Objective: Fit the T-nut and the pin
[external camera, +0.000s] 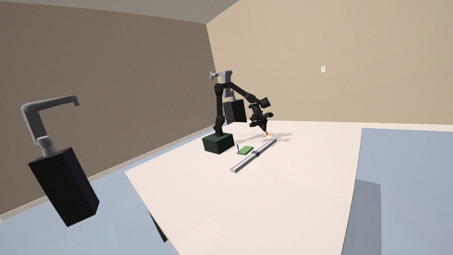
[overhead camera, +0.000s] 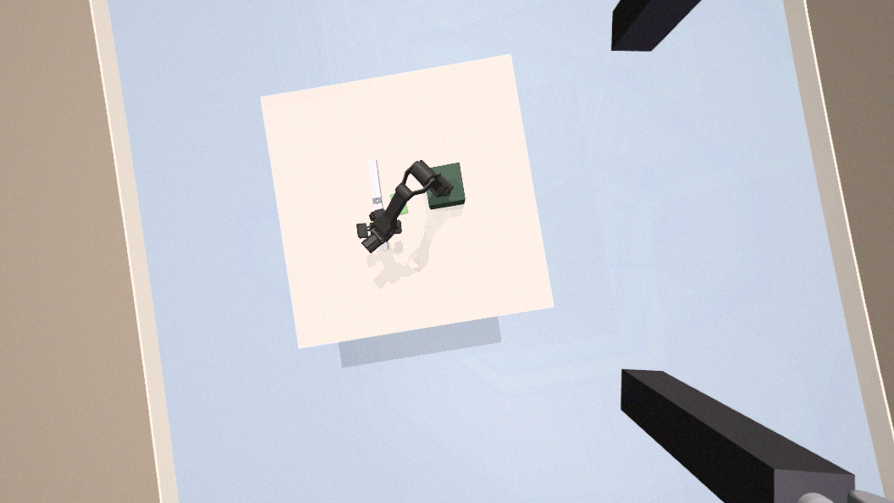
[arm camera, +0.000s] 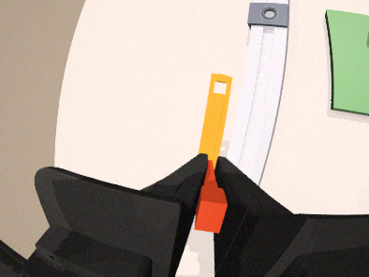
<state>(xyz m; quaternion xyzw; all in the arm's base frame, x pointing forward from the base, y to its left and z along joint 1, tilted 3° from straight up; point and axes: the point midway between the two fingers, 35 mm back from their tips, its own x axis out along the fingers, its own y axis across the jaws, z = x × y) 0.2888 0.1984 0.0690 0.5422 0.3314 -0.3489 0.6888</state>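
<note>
Jaws [external camera: 266, 131] clamped on the orange handle [external camera: 266, 133] [arm camera: 211, 216], and the brass T-nut [external camera: 265, 135] [arm camera: 215, 117] hangs off it, up over the table [overhead camera: 475, 262] [external camera: 285, 183] [arm camera: 117, 94]! Nut's outside the slot, w/ its holed end pointing toward the bracket side in the wrist view. Alu. rail [overhead camera: 374, 178] [external camera: 242, 163] [arm camera: 267, 89] lies just beside it in that view, dark bracket [overhead camera: 377, 201] [external camera: 255, 153] [arm camera: 256, 15] sitting across the rail, round hole showing. Exact gap btwn nut and rail? Hard to call from here, prob. small. Over on the green tray [overhead camera: 403, 210] [external camera: 247, 149] [arm camera: 348, 70], the blue pin [external camera: 237, 148] stands up, slightly tilted, near one end. Black arm [overhead camera: 396, 205] [external camera: 242, 90] reaches across from its dark green base block [overhead camera: 456, 172] [external camera: 210, 146], tray btwn block and rail.
</note>
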